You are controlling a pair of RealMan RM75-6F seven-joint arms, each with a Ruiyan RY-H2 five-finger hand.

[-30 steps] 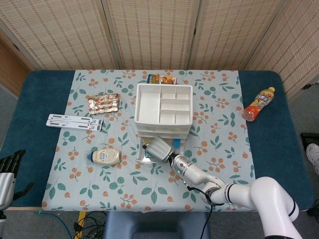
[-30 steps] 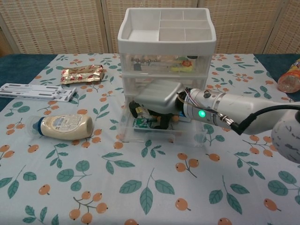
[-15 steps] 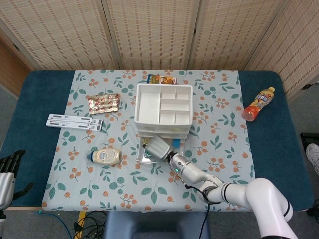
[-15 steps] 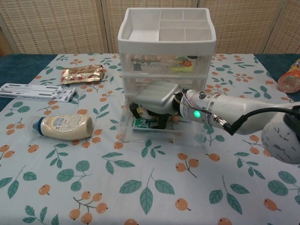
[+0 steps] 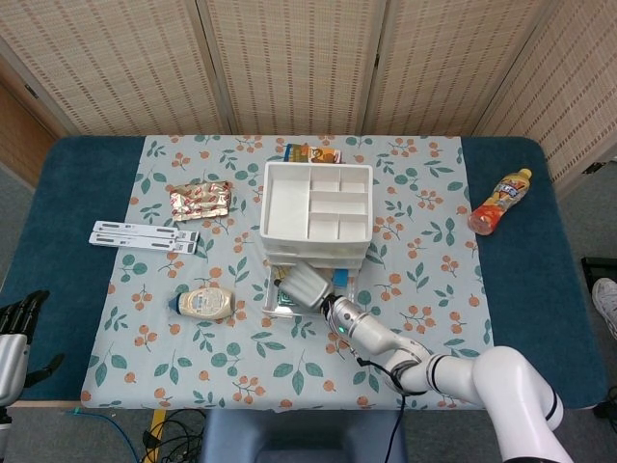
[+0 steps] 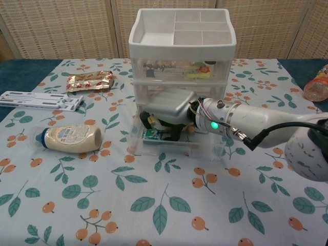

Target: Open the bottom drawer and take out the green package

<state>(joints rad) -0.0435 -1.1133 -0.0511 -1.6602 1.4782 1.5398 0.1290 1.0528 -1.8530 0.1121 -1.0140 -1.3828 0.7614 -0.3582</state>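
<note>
The right hand (image 6: 166, 110) reaches into the open bottom drawer (image 6: 164, 146), fingers curled over the green package (image 6: 152, 135) lying flat inside, grip unclear; the package looks light, thin and slippery, best pinched at its near edge.

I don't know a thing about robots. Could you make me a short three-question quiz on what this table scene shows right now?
1. True or false: the bottom drawer of the white drawer unit is pulled out.
2. Which hand reaches into that drawer?
A. the right hand
B. the left hand
3. Fill in: the squeeze bottle lying on its side is on the drawer unit's ____ in the chest view.

Key: 1 true. 2 A; its fingers are down inside over the green package, but whether they grip it is hidden. 3 left.
</note>
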